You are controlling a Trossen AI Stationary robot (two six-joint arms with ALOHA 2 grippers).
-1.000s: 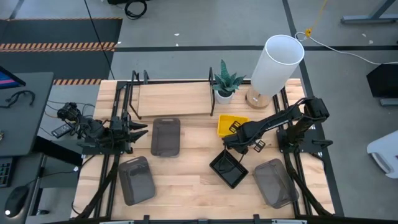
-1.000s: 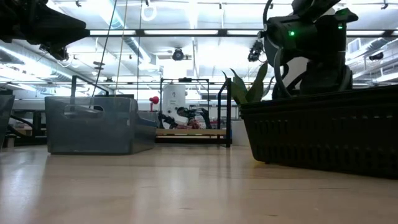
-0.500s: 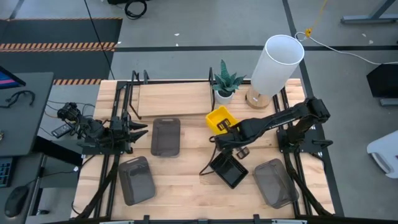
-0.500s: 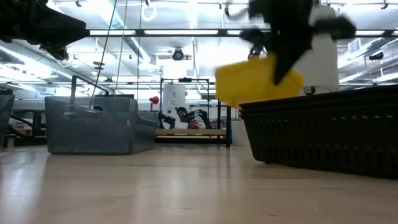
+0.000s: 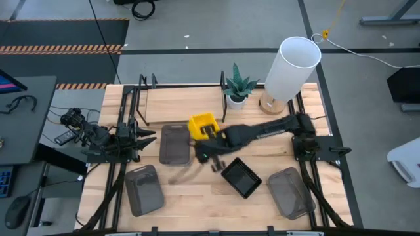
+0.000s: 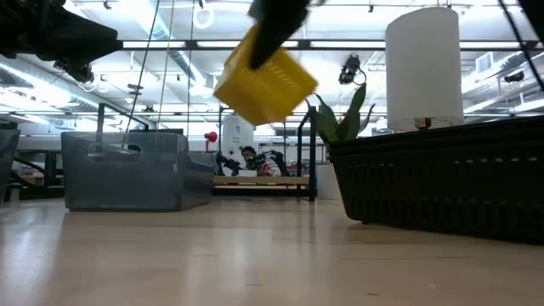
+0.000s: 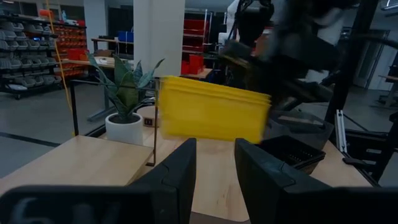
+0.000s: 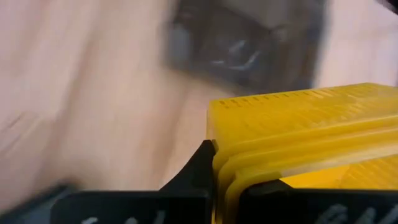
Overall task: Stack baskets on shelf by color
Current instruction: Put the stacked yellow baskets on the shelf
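Note:
A nested stack of yellow baskets point(image 5: 201, 124) hangs in the air over the table's middle, just in front of the shelf point(image 5: 184, 105), and it is tilted in the low view point(image 6: 265, 83). My right gripper point(image 5: 209, 136) is shut on it. Three grey baskets lie flat on the table: one under the shelf's front point(image 5: 175, 144), one at near left point(image 5: 144, 190), one at near right point(image 5: 289, 191). A black basket point(image 5: 241, 177) rests on the table right of centre. My left gripper point(image 5: 148, 136) waits open at the left edge, and its wrist view shows the yellow stack point(image 7: 211, 115). My right gripper holds the yellow stack by one side wall point(image 8: 227, 168). The nested rims run down between the two fingers, with a dark finger point(image 8: 198, 171) against the wall's outer side. The arm reaches in from the table's right. The stack is lifted clear and tilted.
A potted plant point(image 5: 237, 85) stands at the shelf's right end, with a tall white cylinder point(image 5: 292, 65) on a wooden base to its right. The black basket fills the right of the low view point(image 6: 442, 183). Bare tabletop lies between the near grey baskets.
My right gripper has lifted the yellow stack off the table in front of the plant and carried it up and toward the table's left, to the shelf's front. The stack has tipped as it rose. The black basket has stayed where it was.

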